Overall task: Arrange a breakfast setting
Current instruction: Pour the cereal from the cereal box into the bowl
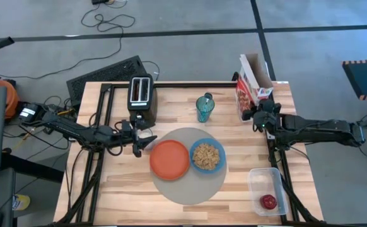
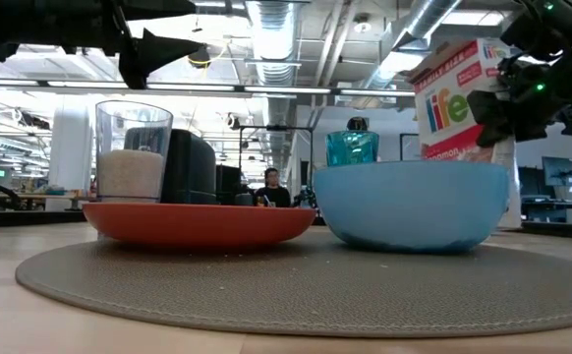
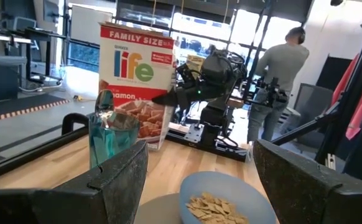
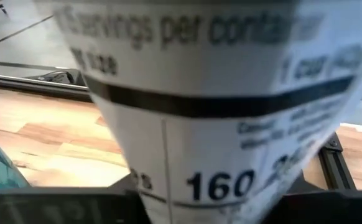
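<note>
Here the right gripper [image 1: 253, 115] sits at the lower edge of the red-and-white cereal box [image 1: 251, 85], which stands upright at the table's far right; its wrist camera is filled by the box's side panel between the fingers, but whether they clamp the box or stand just clear of it cannot be told. The left gripper [image 1: 144, 144] hangs with its fingers [image 3: 116, 186] spread apart and nothing between them, just left of the red-orange plate [image 1: 169, 159] and in front of the black toaster [image 1: 140, 96]. The plate and the blue bowl [image 1: 207, 156] rest side by side, touching or nearly so, on the round grey-beige mat [image 1: 190, 189] at the middle of the wooden table [image 1: 120, 195]; the bowl holds cereal flakes. The teal tumbler [image 1: 204, 108] stands upright behind the mat, between the toaster and the cereal box. In the low view a small clear glass [image 2: 133, 149] shows behind the plate, its lower part whitish. At the near right corner a clear plastic tub [image 1: 265, 190] holds a small red fruit [image 1: 268, 202]. A person [image 3: 279, 78] stands in the room beyond the table.
</note>
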Tool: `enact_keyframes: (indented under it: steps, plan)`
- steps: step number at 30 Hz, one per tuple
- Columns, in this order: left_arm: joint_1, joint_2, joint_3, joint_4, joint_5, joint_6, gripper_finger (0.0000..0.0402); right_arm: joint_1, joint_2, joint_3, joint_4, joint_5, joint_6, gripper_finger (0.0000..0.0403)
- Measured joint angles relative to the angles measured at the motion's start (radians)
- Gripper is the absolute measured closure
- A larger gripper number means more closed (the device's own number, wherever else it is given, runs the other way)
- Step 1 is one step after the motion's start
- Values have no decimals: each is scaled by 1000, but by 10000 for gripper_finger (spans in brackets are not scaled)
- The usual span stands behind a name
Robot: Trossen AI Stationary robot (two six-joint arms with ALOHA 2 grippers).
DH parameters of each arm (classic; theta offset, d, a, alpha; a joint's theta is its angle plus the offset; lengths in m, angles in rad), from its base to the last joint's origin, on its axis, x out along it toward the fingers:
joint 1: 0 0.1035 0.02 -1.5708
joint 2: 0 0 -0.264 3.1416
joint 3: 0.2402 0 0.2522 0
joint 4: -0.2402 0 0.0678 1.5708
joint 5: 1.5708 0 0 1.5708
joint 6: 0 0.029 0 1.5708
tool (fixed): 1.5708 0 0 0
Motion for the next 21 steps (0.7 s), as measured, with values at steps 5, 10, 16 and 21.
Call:
enact_keyframes:
  steps: [5, 10, 16, 21]
  plan:
    - [0, 0, 0, 5, 0, -1, 125, 0, 0, -2, -5, -19, -1, 173]
    - [0, 0, 0, 4, 0, -5, 125, 0, 0, -2, -3, -19, -7, 130]
    - [0, 0, 0, 3, 1, -8, 125, 3, 0, 31, -3, -65, -57, 127]
    - [0, 0, 0, 3, 1, -7, 125, 27, 0, 58, -4, -79, -74, 127]
